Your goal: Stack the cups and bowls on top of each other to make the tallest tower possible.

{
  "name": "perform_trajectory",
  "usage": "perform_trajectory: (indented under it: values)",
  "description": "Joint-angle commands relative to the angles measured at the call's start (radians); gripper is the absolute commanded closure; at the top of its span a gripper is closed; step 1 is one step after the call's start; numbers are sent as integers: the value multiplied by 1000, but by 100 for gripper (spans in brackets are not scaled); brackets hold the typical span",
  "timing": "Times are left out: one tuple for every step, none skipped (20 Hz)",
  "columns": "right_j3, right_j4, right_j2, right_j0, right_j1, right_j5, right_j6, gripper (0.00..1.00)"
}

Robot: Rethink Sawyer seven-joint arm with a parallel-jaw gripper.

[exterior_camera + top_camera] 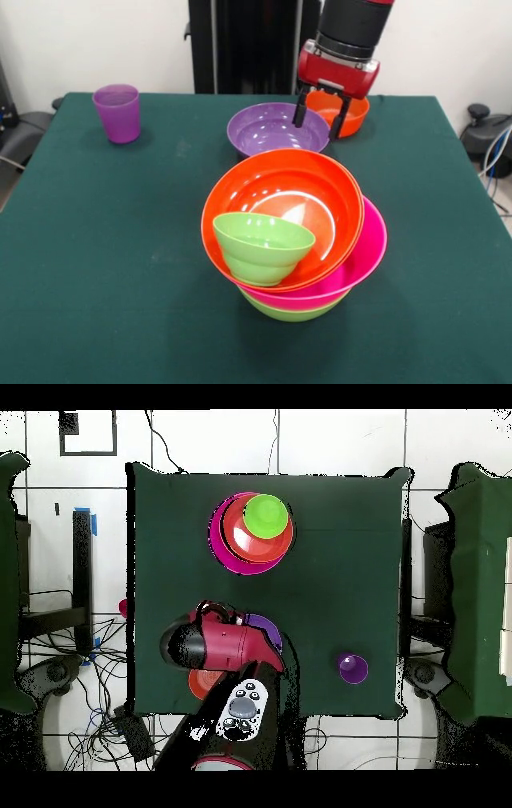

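Note:
The tower stands mid-table: a lime green bowl [292, 310] lowest, a wide hot pink bowl [360, 268] on it, a wide orange bowl [280, 192] on top, and a small lime green bowl [262, 244] tilted inside the orange one. The tower also shows in the overhead view [250, 534]. A purple bowl [272, 132] and a small orange bowl [356, 112] sit near the robot. My gripper [320, 118] hangs open and empty between them, one finger [339, 120] in front of the orange bowl. The purple cup [117, 112] stands upright, far off. The red-pink cup is out of view.
In the overhead view the arm [225, 646] covers most of the purple bowl [266, 624] and the small orange bowl [205, 682]. The purple cup [351, 668] stands near the table's edge [260, 714] on the robot's side. A small pink thing [123, 606] shows at the table's side edge.

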Motion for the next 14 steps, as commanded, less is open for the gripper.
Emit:
perform_trajectory:
  values:
    - [19,26,121,14,22,8,148,0]
    - [23,24,126,9,18,5,146,0]
    - [27,22,130,3,15,3,143,0]
    - [32,18,136,-6,17,-8,141,0]
    - [36,15,138,-12,21,-19,140,0]
    - [40,9,147,-25,26,-31,134,0]
    - [44,3,156,-37,31,-43,129,0]
    - [49,-5,165,-48,36,-59,124,0]
    - [57,-13,178,-62,39,-82,123,0]
    - [59,-20,186,-70,45,-97,122,0]
    - [57,-25,195,-78,55,-115,121,0]
    - [53,-29,200,-80,69,-138,126,0]
    - [47,-32,202,-81,85,-153,128,0]
    - [41,-34,201,-79,100,-166,130,0]
